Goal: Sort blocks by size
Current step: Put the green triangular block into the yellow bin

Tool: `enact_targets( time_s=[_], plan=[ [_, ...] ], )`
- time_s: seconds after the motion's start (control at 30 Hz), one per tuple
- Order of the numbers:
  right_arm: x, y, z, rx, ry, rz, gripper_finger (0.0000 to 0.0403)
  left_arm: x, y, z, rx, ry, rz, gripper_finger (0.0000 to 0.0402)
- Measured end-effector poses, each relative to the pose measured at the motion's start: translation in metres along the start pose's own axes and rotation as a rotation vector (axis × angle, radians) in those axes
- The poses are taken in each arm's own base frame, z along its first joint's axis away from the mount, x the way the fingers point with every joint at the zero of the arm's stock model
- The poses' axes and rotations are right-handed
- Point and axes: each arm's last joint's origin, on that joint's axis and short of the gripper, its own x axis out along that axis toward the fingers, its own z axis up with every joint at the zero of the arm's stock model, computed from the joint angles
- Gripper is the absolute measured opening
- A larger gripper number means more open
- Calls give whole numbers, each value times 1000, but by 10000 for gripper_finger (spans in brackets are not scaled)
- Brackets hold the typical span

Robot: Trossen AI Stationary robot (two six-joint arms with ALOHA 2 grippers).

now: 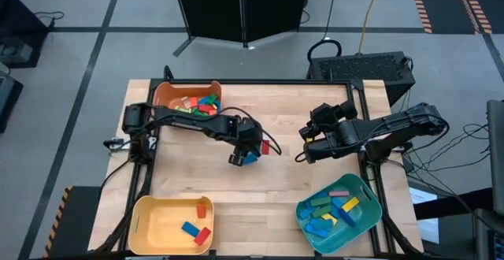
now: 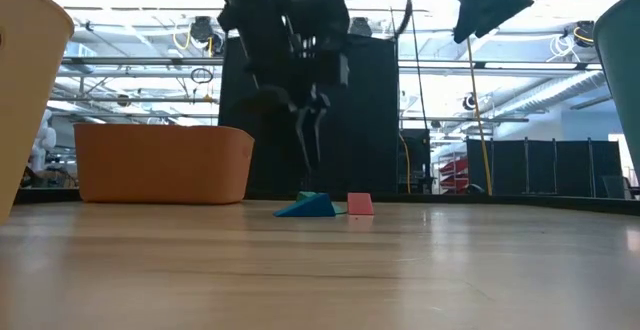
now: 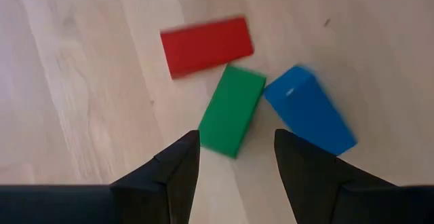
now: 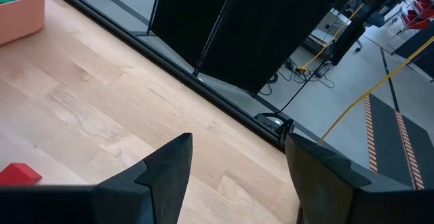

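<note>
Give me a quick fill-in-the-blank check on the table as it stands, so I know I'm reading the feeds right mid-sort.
1. The left gripper hangs above three loose wooden blocks; the one between its open fingers is ____.
2. The bar-shaped block lying just past it is ____.
3. The yellow plastic bin sits at the near ____ corner of the table.
4. The right gripper, away from the loose blocks, holds ____.

Missing words: green; red; left; nothing
</note>
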Motion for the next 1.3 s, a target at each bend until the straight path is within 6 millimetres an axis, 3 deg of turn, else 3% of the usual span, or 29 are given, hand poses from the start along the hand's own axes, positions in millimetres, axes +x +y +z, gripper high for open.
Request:
enact_targets(
  time_s=[0.13, 0.3, 0.47, 0.57, 0.73, 1.1, 1.3],
  plan=[
    [0, 0, 0, -1, 0, 0, 224, 17, 5, -6, 6, 37, -18, 200],
    [0, 0, 0, -1, 2, 1, 224, 32, 7, -5, 37, 30, -8, 250],
    [0, 1, -1, -2, 16, 5, 224, 37, 7, -5, 91, 32, 12, 311],
    [3, 1, -5, -15, 22, -3, 224, 37, 9, -7, 104, 29, -27, 323],
    [8, 0, -5, -15, 35, -21, 224, 38, 14, -11, 69, 11, -75, 307],
    [11, 0, -3, 0, 39, -31, 224, 38, 29, -20, -59, -6, -122, 209],
    [11, 0, -3, 0, 39, -31, 224, 39, 30, -20, -61, -12, -136, 200]
  ],
)
